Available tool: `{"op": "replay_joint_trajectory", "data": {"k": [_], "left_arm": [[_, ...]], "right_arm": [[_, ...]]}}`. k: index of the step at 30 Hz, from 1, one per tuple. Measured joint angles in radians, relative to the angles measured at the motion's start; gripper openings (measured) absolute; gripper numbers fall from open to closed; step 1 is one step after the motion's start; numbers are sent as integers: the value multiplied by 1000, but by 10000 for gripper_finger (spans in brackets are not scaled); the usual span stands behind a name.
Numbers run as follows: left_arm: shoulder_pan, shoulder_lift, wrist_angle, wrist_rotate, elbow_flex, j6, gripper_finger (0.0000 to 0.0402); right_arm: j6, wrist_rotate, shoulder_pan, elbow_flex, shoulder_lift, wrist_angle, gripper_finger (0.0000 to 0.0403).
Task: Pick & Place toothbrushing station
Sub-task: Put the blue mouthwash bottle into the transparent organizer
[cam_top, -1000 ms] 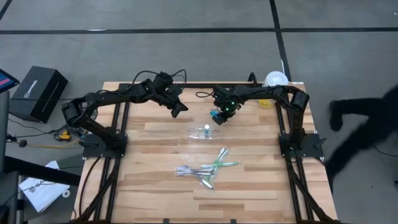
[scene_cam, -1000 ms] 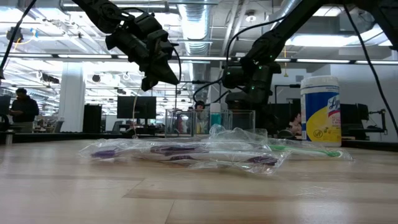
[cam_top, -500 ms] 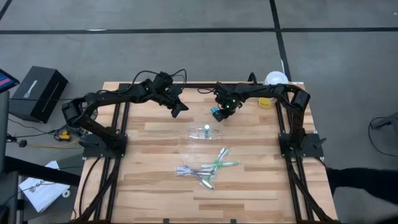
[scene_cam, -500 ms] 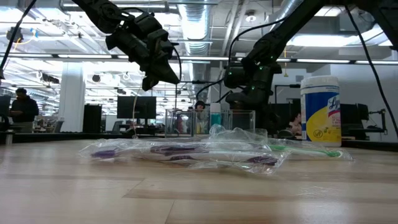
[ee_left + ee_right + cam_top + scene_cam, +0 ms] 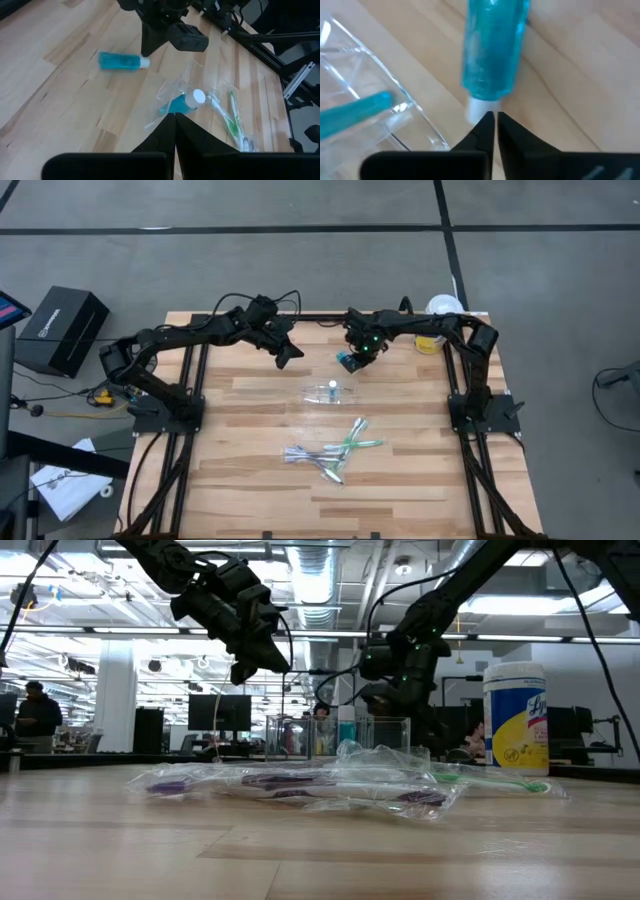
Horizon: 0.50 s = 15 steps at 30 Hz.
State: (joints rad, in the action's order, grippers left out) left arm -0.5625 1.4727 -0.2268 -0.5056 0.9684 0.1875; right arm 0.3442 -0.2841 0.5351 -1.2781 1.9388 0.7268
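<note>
We see a smooth blue tube (image 5: 495, 50) with a white cap lying free on the pale wood-plank table (image 5: 240, 450), at the far side just under our right gripper (image 5: 491, 120), whose dark fingers are pressed together on nothing. Our left gripper (image 5: 175, 127) hangs clenched and empty. A clear plastic box (image 5: 330, 392) lies mid-table; thin bagged toothbrushes (image 5: 335, 452) lie nearer.

A yellow-and-blue canister (image 5: 515, 719) is seen on the wooden desk (image 5: 260, 430); a black box (image 5: 62, 328) is set on the floor.
</note>
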Motion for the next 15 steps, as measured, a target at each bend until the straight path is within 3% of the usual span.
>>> {"op": "replay_joint_trajectory", "data": {"k": [7,15], "left_arm": [[0,0,0,0,0,-26,0],[0,0,0,-26,0,-26,0]], "right_arm": [[-4,44,3,0,0,22,114],[47,-15,-3,0,-1,4,162]]}}
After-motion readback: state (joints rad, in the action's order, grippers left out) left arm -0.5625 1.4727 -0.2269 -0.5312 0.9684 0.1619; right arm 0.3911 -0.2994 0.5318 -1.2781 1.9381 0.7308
